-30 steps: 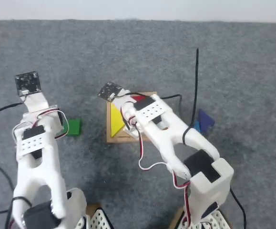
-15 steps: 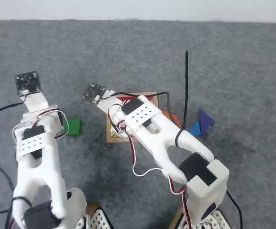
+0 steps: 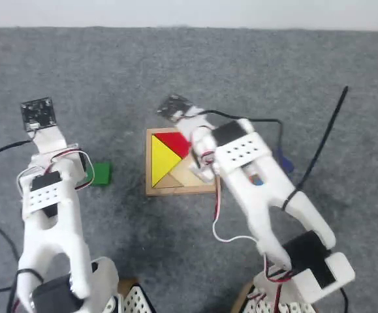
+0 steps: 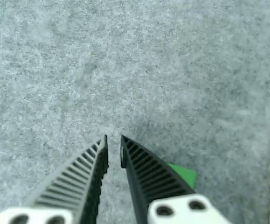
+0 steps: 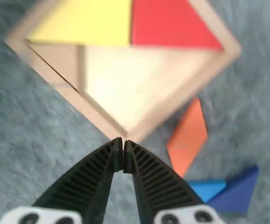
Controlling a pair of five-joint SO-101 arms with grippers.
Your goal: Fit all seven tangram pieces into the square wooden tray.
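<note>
Left gripper (image 4: 114, 142), fingers barely apart, is idling beside green (image 4: 183, 175), left of the tray (image 3: 179, 191). Right gripper (image 5: 123, 142), pinched shut and empty, is hovering at the tray's corner, probably lining up orange (image 5: 188, 137) just outside; yellow (image 3: 161, 160) and red (image 3: 175, 142) are sitting inside.

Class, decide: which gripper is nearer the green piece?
Left. The left gripper sits right beside the green piece; the right gripper is across at a corner of the tray.
</note>
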